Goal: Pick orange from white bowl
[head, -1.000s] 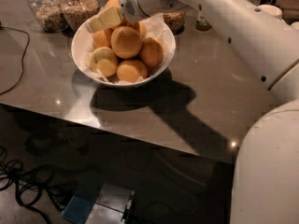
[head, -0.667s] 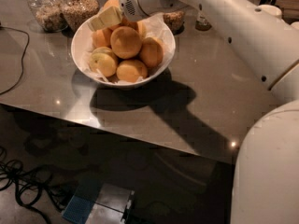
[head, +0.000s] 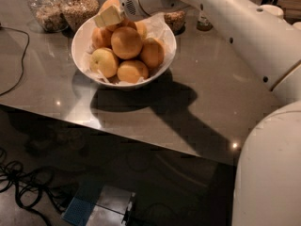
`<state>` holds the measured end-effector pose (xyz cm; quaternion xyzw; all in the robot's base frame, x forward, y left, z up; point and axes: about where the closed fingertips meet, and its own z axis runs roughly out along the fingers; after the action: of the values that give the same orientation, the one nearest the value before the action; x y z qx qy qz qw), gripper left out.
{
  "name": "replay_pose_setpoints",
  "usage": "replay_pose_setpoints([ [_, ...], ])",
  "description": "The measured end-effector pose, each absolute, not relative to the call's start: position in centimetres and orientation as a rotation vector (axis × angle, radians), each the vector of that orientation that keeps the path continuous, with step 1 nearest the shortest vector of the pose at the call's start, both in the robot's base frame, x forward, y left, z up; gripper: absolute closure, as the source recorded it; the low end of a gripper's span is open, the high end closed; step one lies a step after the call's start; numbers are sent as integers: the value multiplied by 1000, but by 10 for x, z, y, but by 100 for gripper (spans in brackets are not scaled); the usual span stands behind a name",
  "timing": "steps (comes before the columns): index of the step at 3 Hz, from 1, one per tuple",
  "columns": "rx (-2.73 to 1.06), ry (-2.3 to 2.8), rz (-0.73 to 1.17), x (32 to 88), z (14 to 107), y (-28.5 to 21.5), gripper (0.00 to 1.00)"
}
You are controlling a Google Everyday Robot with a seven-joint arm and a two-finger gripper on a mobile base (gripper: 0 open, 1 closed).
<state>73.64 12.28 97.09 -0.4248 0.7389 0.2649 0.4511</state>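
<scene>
Upper centre of frame: gripper at the far rim of the white bowl, touching an orange; how far the jaws are open cannot be told.

claw over white bowl rear rim; jars crowd behind; front open

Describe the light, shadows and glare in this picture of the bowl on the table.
Camera view: warm light from above and behind; the white bowl and arm throw a dark shadow forward across the table; two small glare spots shine on it; the floor below is dim; the gripper, at the bowl's far rim above the oranges, is brightly lit.
</scene>
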Motion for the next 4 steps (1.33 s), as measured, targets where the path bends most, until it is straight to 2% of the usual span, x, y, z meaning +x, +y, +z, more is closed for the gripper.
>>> replay_pose_setpoints([
  [1, -1050, 1826, 655, 736, 971, 123, 89],
  [2, -1050, 1826, 655, 736, 976, 122, 100],
  [4, -1063, 1829, 686, 733, 976, 120, 100],
])
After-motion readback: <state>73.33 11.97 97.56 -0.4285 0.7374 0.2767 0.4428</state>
